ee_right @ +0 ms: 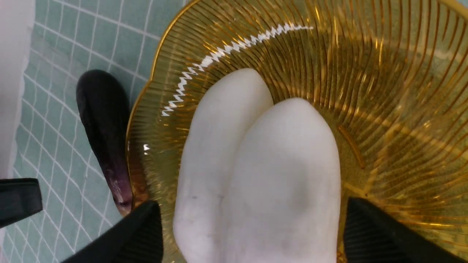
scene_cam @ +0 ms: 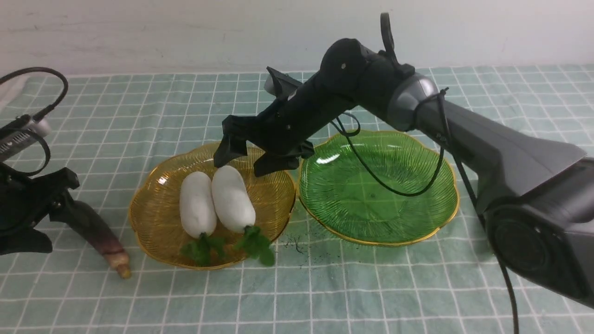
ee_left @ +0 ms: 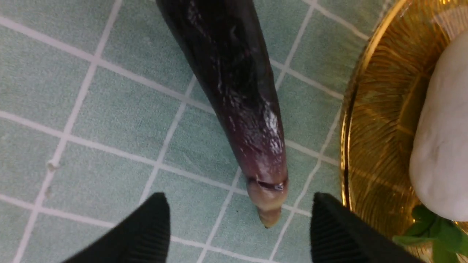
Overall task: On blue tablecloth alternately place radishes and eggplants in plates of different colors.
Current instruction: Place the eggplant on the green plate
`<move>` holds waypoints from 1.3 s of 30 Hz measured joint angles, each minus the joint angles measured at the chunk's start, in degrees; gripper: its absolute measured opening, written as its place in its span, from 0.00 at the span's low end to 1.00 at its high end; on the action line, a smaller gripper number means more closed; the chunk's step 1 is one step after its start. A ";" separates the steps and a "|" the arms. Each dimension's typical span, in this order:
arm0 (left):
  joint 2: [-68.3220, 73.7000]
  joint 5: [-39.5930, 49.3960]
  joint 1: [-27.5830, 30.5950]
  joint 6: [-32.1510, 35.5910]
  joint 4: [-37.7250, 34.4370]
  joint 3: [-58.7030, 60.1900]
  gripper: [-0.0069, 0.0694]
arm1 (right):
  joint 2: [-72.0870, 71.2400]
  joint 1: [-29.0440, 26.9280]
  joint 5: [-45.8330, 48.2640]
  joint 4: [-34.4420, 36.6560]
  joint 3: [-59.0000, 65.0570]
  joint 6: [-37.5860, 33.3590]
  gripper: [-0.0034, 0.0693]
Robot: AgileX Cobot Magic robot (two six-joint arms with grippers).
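Observation:
Two white radishes [scene_cam: 197, 204] [scene_cam: 232, 199] lie side by side in the amber-yellow plate [scene_cam: 274, 195], leaves toward the front. My right gripper [scene_cam: 243, 162] is open just above their far ends; in the right wrist view [ee_right: 250, 219] its jaws straddle both radishes [ee_right: 256, 164]. The green plate [scene_cam: 376, 185] holds nothing. One dark purple eggplant [scene_cam: 90, 227] lies on the blue tablecloth [scene_cam: 325, 287] left of the amber plate. My left gripper [scene_cam: 44, 218] is open over it, and its jaws flank the stem end [ee_left: 268, 204] in the left wrist view [ee_left: 239, 219]. No second eggplant shows.
The two plates nearly touch at mid-table. The white wall runs along the cloth's far edge. Small dark specks [scene_cam: 297, 243] lie on the cloth between the plates' front rims. The right arm reaches across above the green plate.

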 joint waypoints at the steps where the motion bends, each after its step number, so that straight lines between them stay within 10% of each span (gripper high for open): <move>1: 0.42 -0.31 0.00 0.07 0.00 0.00 0.80 | 0.00 -0.19 0.54 0.00 -0.55 0.00 0.91; 8: 3.64 -3.26 0.00 1.32 -1.05 0.00 0.92 | -0.07 -5.68 7.86 -1.00 -13.34 0.63 0.84; 16: 9.26 -10.79 0.00 2.50 -5.95 0.00 0.89 | -14.03 -14.05 8.20 -6.87 -11.54 4.70 0.35; 20: 12.16 -12.63 0.00 6.08 -9.68 -0.06 0.67 | -28.69 -13.96 8.75 -21.55 5.00 2.23 0.08; 23: 12.53 -12.56 0.00 6.41 -10.16 -0.31 0.50 | -34.87 -14.19 9.10 -30.25 13.17 2.14 0.05; 29: 8.55 -5.45 -0.92 6.85 -8.49 -6.04 0.50 | -46.81 -21.41 9.31 -42.51 33.28 3.41 0.03; 39: 5.89 -1.20 -24.95 6.67 -9.61 -23.68 0.50 | -39.45 -39.33 8.37 -25.98 47.32 -3.01 0.14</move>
